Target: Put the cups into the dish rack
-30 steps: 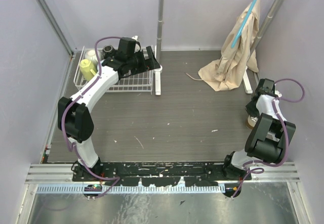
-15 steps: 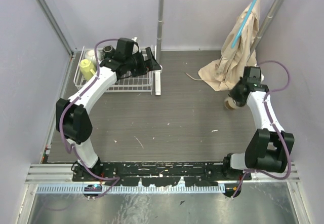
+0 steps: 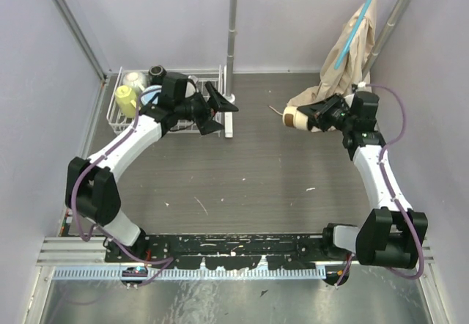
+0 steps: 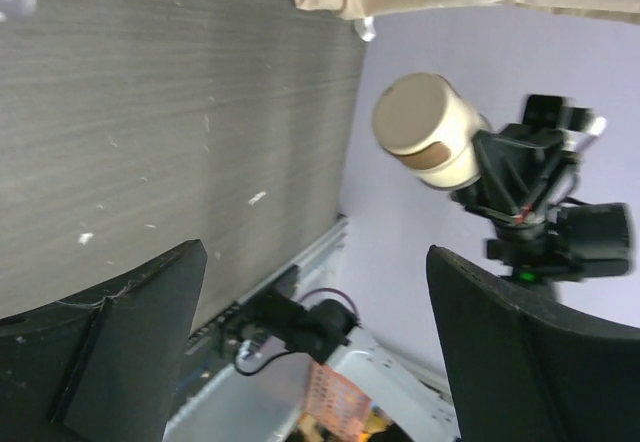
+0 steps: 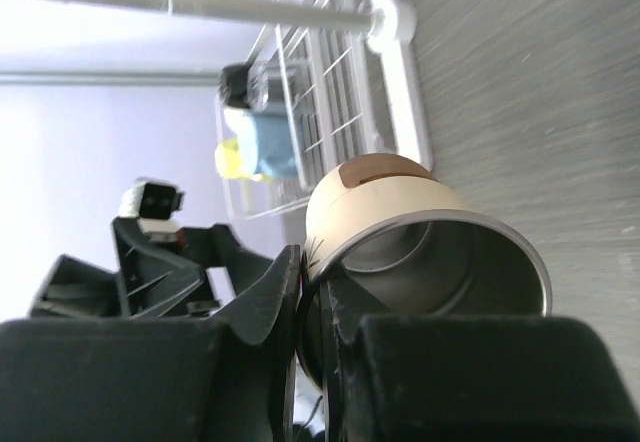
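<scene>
The right pincer [image 3: 315,116] is clamped on the rim of the cream-white mug [image 3: 295,118], held above the bench [image 3: 249,177] toward its far right corner, while the left pincer [image 3: 222,111] stands apart beside the dish rack [image 3: 117,119] in the far left corner.

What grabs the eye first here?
The right gripper holds a cream mug sideways in the air at the table's far right, by the hanging beige cloth. Facing it, the left gripper is open beside the dish rack, which holds a yellow mug, a light blue mug and a black mug.
</scene>
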`<state>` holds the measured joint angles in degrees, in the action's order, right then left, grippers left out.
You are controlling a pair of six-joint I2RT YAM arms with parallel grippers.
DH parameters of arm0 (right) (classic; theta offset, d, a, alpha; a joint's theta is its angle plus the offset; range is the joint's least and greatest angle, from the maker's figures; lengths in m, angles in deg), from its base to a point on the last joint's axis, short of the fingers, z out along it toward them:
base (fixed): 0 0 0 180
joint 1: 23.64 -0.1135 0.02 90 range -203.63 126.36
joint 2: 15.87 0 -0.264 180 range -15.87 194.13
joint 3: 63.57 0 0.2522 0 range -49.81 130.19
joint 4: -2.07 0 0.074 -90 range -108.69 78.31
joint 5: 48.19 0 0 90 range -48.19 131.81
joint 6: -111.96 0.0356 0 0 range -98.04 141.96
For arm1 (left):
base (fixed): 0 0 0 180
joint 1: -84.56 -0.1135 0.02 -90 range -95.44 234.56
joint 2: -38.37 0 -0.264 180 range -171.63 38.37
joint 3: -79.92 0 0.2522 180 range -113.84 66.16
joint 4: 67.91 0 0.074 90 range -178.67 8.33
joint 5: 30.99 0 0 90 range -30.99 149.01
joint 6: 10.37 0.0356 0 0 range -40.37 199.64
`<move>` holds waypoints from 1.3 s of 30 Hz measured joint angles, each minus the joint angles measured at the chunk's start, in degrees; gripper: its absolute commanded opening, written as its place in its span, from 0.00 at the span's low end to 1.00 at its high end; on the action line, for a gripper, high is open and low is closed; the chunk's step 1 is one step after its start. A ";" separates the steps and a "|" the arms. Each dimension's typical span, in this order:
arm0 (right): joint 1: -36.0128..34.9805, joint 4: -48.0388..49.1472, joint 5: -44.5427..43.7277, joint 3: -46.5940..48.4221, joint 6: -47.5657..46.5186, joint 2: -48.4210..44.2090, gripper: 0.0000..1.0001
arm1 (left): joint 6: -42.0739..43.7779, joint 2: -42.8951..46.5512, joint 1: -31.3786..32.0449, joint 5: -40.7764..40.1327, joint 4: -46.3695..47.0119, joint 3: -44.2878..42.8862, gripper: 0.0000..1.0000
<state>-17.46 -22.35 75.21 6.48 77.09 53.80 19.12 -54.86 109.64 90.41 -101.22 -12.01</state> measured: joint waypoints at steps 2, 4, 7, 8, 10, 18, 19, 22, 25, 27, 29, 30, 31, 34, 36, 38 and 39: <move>-1.09 4.98 2.58 -3.13 4.70 0.02 0.01 | -5.07 1.68 0.35 0.33 4.20 3.65 0.98; -2.25 9.22 4.70 -5.66 8.85 0.09 0.01 | -10.40 2.75 0.59 0.48 9.11 6.93 0.98; -3.89 15.54 7.02 -7.98 14.67 0.13 0.01 | -16.41 2.64 0.79 0.50 14.01 8.96 0.98; -4.50 17.46 7.56 -8.24 16.26 0.24 0.01 | -17.86 2.49 0.81 0.50 14.99 8.96 0.98; -5.57 21.07 8.33 -8.26 18.80 0.90 0.01 | -20.57 2.01 0.98 0.55 18.01 8.94 0.98; -9.11 31.45 8.68 -8.26 25.55 4.68 0.01 | -31.19 -3.63 3.08 0.46 29.75 8.79 0.98; -9.40 32.26 8.66 -8.26 26.08 5.05 0.01 | -32.26 -4.28 3.39 0.42 30.84 8.79 0.98; -10.21 33.83 8.59 -8.07 27.06 5.92 0.01 | -35.47 -5.97 4.22 0.11 34.10 8.76 0.98; -10.86 34.80 8.39 -7.98 27.71 6.49 0.01 | -37.83 -6.73 4.87 -0.13 36.68 8.61 0.98; -11.30 35.23 8.20 -7.98 28.02 6.71 0.01 | -39.32 -7.15 5.25 -0.31 38.49 8.46 0.98; -11.65 35.87 8.09 -7.96 28.20 6.88 0.01 | -40.63 -7.58 5.60 -0.44 40.09 8.09 0.98; -11.76 35.95 8.02 -7.98 28.26 6.93 0.01 | -41.11 -7.80 5.77 -0.48 40.54 7.80 0.98; -11.85 36.35 7.82 -7.96 28.44 6.93 0.01 | -41.31 -7.93 5.92 -0.68 40.72 7.67 0.98; -11.85 36.76 7.58 -7.63 28.63 6.99 0.01 | -42.05 -8.20 6.16 -0.96 41.55 7.67 0.98; -12.02 36.79 7.56 -7.48 28.72 6.99 0.01 | -42.34 -8.22 6.38 -0.98 41.77 7.67 0.98; -12.22 36.81 7.56 -7.08 28.79 7.17 0.01 | -42.23 -8.22 6.67 -1.05 41.97 7.67 0.98; -12.24 36.81 7.56 -6.91 28.79 7.23 0.01 | -42.16 -8.22 6.69 -1.05 41.97 7.67 0.98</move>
<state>-29.70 14.46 82.78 -0.43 105.88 61.04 -23.04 -63.08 116.33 89.36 -59.26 -4.34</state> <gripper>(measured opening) 0.159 0.983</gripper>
